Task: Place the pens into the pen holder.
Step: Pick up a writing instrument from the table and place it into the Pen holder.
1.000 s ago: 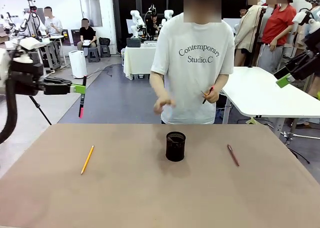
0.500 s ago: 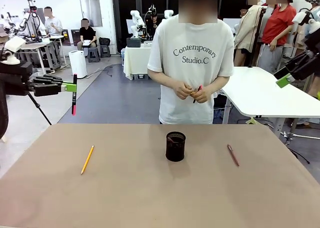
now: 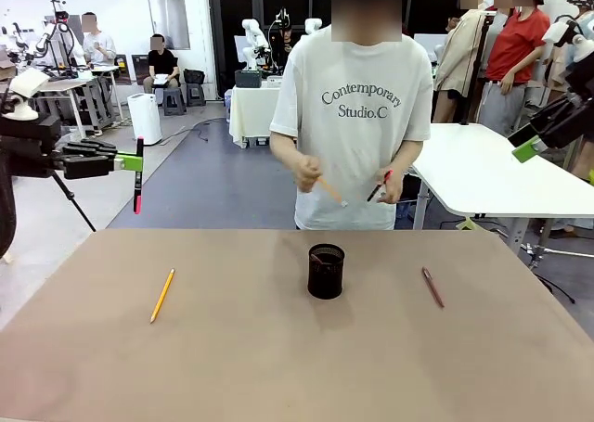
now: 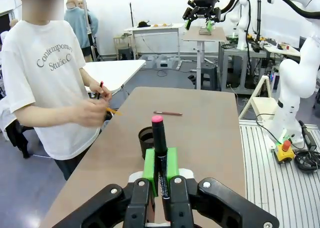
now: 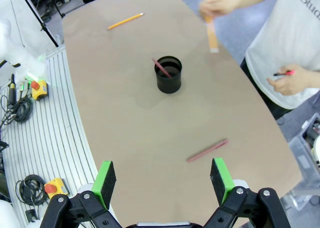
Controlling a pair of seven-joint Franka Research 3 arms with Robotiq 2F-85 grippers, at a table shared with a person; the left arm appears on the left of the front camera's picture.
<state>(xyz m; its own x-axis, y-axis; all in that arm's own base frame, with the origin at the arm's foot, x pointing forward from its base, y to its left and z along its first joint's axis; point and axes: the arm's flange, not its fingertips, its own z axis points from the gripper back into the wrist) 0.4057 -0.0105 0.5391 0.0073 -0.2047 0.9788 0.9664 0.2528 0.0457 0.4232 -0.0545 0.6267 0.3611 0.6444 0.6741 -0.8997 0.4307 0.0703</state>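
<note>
**Black pen with a pink tip clamped in the left gripper, high at the table's left side**

Brown table (image 3: pixel 278 366) spans the front view; at its far left the left gripper (image 3: pixel 136 162) hangs in the air, its green pads closed tight on the black pen (image 3: pixel 138 179), which hangs upright with the pink tip down; in the left wrist view the pen's upper end, also pink, stands up between the pads, in line with the holder beyond; on the left part of the table lies the yellow pencil (image 3: pixel 162 295), flat and well apart from everything else; in the middle stands the pen holder (image 3: pixel 326 271), a black mesh cup, upright, with a reddish pen (image 5: pixel 161 66) leaning inside it; behind it, at the far side, a person in a white T-shirt holds an orange pencil (image 3: pixel 329 191) in one hand (image 3: pixel 306 173) and a red-tipped pen (image 3: pixel 379 187) in the other hand (image 3: pixel 396 183), both raised above the table; right of the holder the maroon pen (image 3: pixel 432 287) lies flat on the table, well apart from the cup; at the far right the right gripper (image 5: pixel 164 180) is raised clear of the table, its pads spread wide with nothing between them.
</note>
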